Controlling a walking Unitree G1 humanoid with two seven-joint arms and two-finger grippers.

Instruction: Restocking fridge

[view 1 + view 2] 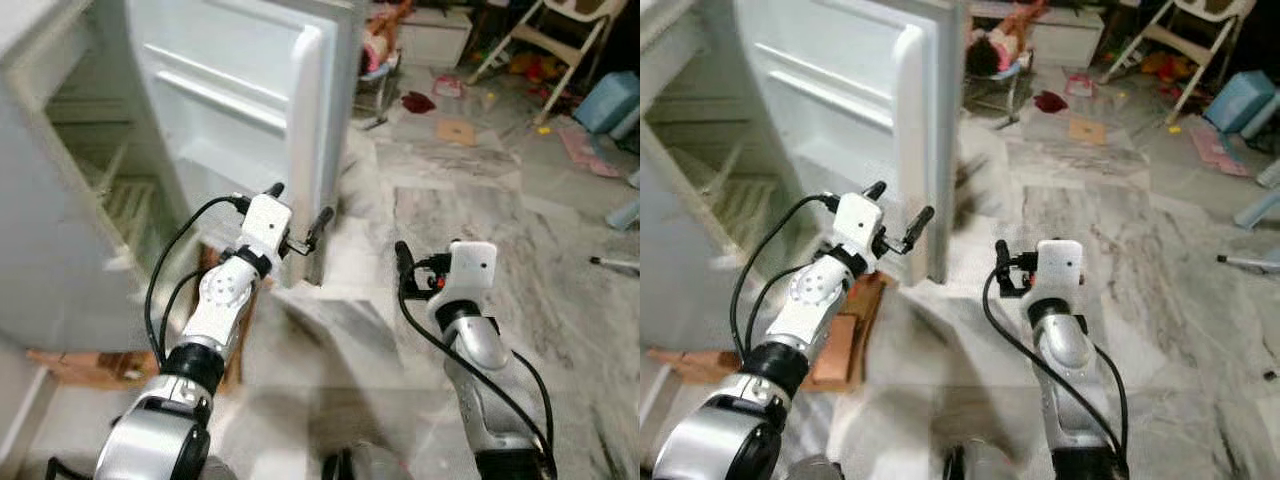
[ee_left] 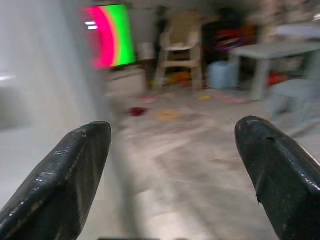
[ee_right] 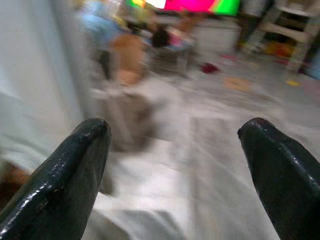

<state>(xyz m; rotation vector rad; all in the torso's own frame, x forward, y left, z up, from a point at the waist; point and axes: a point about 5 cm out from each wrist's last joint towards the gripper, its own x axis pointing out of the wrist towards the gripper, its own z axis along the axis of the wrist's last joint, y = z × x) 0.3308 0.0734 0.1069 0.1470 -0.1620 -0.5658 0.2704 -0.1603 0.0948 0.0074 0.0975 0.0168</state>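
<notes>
A: Head views first: what's there?
B: One fridge [image 1: 60, 200], its door [image 1: 250, 110] swung wide, shelves apparently bare. Two arms are raised before it: the left pincer [image 1: 298, 215] spread at the door's edge, likely minding the door, and the right pincer [image 1: 1002, 268] over the marble floor [image 1: 470, 210]; I cannot tell its spread here.
A: Left wrist view?
B: Two black fingers [image 2: 60, 175] wide apart, nothing between.
A: Right wrist view?
B: Two fingers [image 3: 65, 175] likewise wide, holding nothing. No stock in hand.
</notes>
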